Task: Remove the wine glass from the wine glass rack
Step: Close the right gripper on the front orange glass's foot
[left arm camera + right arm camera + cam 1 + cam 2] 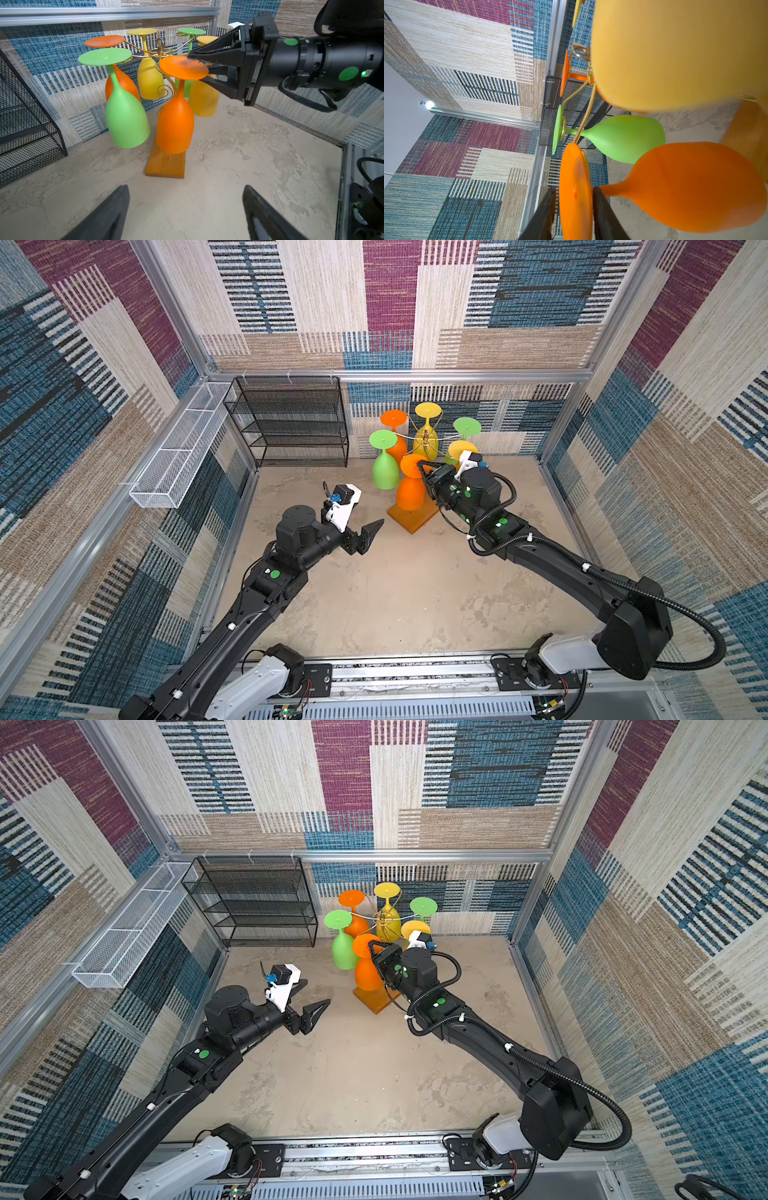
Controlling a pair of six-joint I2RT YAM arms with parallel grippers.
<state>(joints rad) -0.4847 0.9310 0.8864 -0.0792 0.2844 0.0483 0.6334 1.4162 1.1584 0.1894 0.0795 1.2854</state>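
White wire mesh tray (174, 456): long and narrow, fixed along the left wall frame, raised above the table (395, 593).
Black mesh shelf unit (291, 423): stands against the back wall, just right of the tray's far end.
Left end effector (316, 992): hovers over the table to the left of the rack and well apart from it. Its fingers are spread wide with nothing between them, and it points toward the rack.
Wine glass rack (411, 519): on the table near the back wall, right of the shelf unit. The gold wire stem stands upright on the wooden base, and six coloured glasses hang upside down from the scroll arms.
Green glass (385, 475): hangs on the rack's left side, just beside the wine glass.
Wine glass (409, 493): orange, upside down on the rack's nearest arm. Its foot rests on the gold scroll and its bowl hangs over the near end of the base.
Right end effector (574, 189): reaches in from the right to the wine glass's foot, one finger above the disc and one beneath, both close against it. Whether they pinch it firmly I cannot tell.
Yellow glass (459, 448): hangs just behind the right end effector.
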